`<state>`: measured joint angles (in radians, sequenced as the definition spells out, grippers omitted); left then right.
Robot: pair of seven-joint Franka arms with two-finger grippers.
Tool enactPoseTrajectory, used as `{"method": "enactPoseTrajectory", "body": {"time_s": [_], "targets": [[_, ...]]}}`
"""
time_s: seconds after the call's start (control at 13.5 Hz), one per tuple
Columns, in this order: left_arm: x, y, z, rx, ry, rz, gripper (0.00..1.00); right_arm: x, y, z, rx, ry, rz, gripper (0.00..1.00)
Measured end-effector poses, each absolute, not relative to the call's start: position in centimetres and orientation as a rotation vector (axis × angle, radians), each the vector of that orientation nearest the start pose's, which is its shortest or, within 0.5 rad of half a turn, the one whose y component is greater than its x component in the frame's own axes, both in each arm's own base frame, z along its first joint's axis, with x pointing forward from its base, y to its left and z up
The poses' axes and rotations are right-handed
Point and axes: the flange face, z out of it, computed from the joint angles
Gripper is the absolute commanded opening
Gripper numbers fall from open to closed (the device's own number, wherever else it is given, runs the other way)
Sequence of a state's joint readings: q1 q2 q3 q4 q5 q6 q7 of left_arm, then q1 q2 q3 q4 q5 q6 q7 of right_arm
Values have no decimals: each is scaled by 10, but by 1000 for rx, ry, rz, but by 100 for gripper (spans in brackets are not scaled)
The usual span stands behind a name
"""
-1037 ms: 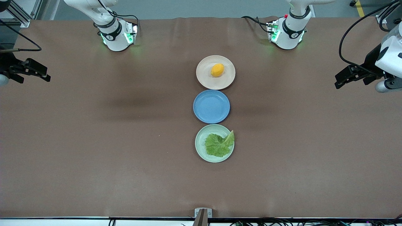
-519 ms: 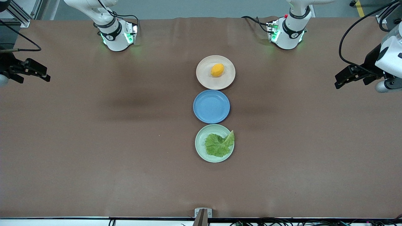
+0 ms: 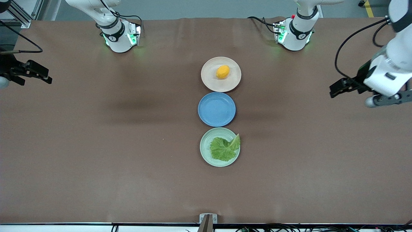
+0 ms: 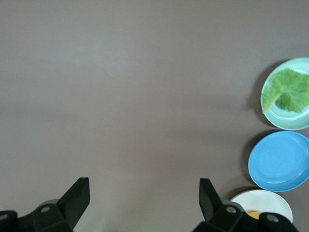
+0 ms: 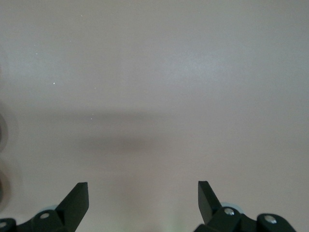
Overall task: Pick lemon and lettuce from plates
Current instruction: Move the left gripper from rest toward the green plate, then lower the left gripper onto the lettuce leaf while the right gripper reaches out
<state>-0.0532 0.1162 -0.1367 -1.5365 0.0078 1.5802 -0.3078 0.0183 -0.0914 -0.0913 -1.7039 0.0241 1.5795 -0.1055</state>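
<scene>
The lemon (image 3: 222, 72) lies on the beige plate (image 3: 206, 78), the plate farthest from the front camera. The lettuce (image 3: 224, 149) lies on the mint plate (image 3: 204, 146), the nearest one, with its pale stem end over the rim. My left gripper (image 3: 333, 90) is open and empty over bare table toward the left arm's end. The left wrist view shows its jaws wide apart (image 4: 145, 191), with the lettuce (image 4: 288, 92), the mint plate (image 4: 285, 120), the beige plate (image 4: 264, 199) and a bit of the lemon (image 4: 252, 214). My right gripper (image 3: 48, 79) waits open and empty over the right arm's end (image 5: 143, 193).
An empty blue plate (image 3: 216, 109) sits between the beige and mint plates, in one row at the table's middle; it also shows in the left wrist view (image 4: 280, 162). The arm bases (image 3: 119, 37) (image 3: 294, 33) stand along the table edge farthest from the front camera.
My left gripper has moved in from the table's end toward the plates, its arm swinging lower in the front view. The right gripper has barely moved. The lemon and lettuce are unmoved.
</scene>
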Motion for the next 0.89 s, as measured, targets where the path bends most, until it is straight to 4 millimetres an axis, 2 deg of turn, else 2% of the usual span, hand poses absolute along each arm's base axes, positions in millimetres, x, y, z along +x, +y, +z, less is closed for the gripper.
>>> {"method": "enactPoseTrajectory", "body": {"time_s": [0.3, 0.52, 0.74, 0.89], "targets": [[604, -193, 500, -3094, -295, 217, 100, 523, -38, 614, -3106, -50, 43, 100], [623, -235, 457, -3099, -429, 175, 100, 524, -39, 611, -3105, -46, 65, 100], [634, -276, 431, -3112, -708, 47, 100, 540, -43, 593, -3107, -34, 91, 100], [636, -311, 411, -3121, -881, -26, 100, 561, -43, 565, -3109, -33, 142, 100]]}}
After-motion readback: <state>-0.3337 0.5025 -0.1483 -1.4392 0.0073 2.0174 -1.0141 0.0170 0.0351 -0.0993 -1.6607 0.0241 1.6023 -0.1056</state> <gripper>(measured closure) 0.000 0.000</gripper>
